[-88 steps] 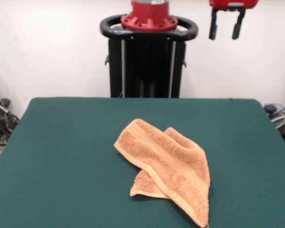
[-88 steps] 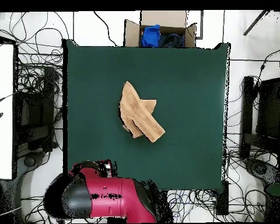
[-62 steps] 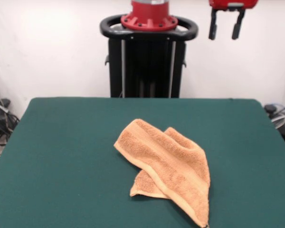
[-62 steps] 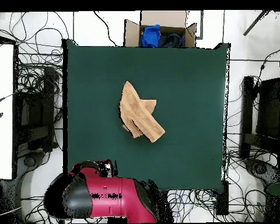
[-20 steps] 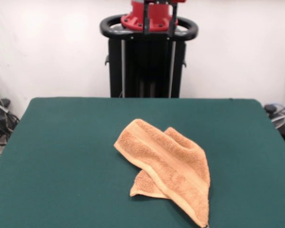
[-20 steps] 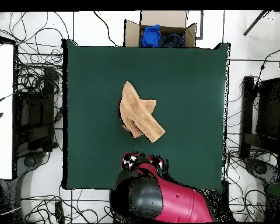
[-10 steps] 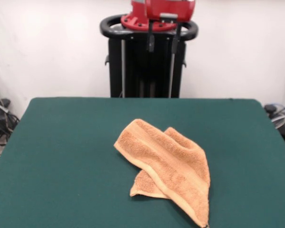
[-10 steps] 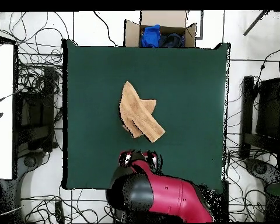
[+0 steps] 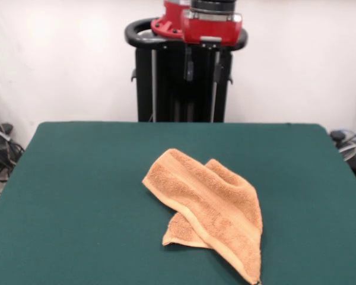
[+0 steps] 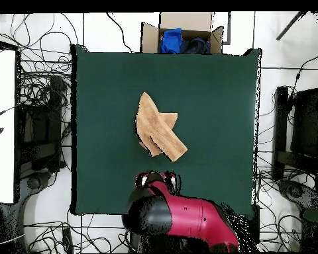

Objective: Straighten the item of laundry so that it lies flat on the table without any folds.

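Note:
The orange-tan towel (image 9: 209,205) lies crumpled on the green table (image 9: 77,196), a little right of the middle in the front view. One part is folded over another, and a corner sticks out at the near side. In the overhead view the towel (image 10: 160,130) sits near the middle of the table (image 10: 214,99). My gripper (image 9: 204,70) hangs open and empty over the table's far edge, in front of the pedestal and well apart from the towel. From above, the gripper (image 10: 158,180) shows just below the towel.
The black pedestal (image 9: 166,89) stands behind the table's far edge. A cardboard box (image 10: 183,36) with blue cloth sits beyond the table's opposite edge. Cables (image 10: 39,86) lie on the floor around the table.
The arm has swung from the front view's upper right to the centre and come lower, above the table's far edge. The towel has not moved.

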Robot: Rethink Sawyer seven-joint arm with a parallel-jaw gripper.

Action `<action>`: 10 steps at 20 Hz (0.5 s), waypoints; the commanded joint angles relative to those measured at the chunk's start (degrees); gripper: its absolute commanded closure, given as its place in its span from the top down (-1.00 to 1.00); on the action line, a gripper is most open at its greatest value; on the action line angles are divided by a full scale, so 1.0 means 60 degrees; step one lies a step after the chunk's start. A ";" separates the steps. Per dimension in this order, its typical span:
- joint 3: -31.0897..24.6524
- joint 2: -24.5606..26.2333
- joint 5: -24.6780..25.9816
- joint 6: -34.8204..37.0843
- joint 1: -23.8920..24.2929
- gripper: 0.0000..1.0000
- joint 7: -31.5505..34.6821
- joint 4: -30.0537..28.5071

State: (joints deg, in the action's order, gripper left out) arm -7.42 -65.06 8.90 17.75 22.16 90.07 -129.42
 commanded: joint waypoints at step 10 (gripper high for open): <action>-0.0261 -0.2969 -0.1410 0.4597 -0.1499 1.00 0.1087 -0.0294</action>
State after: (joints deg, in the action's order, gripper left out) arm -8.33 -77.59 3.41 35.45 17.03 90.07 -130.77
